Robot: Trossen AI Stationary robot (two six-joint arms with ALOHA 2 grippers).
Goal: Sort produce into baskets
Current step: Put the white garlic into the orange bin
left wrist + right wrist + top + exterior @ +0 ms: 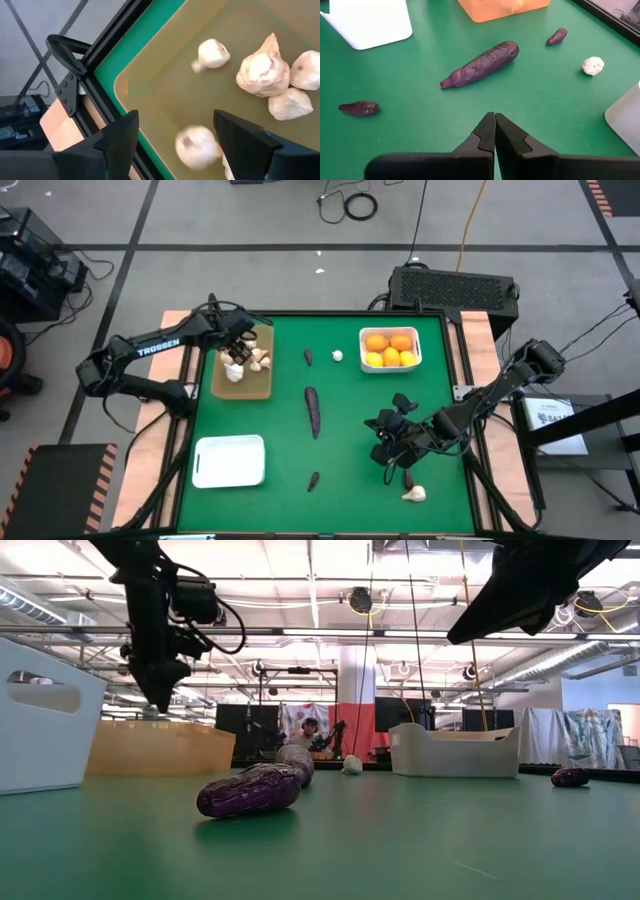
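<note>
- Left claw (170, 145) hangs spread above the wooden tray (255, 383), a garlic bulb (197, 146) blurred between its fingers, seemingly dropping among the other bulbs.
- Lift straight up, clear of the pile.
- Right claw (494, 131) waits clenched over the green table (340, 430).

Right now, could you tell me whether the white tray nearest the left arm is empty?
Empty: the high view shows nothing inside the white tray; the garlic bulbs lie in the wooden tray.
</note>
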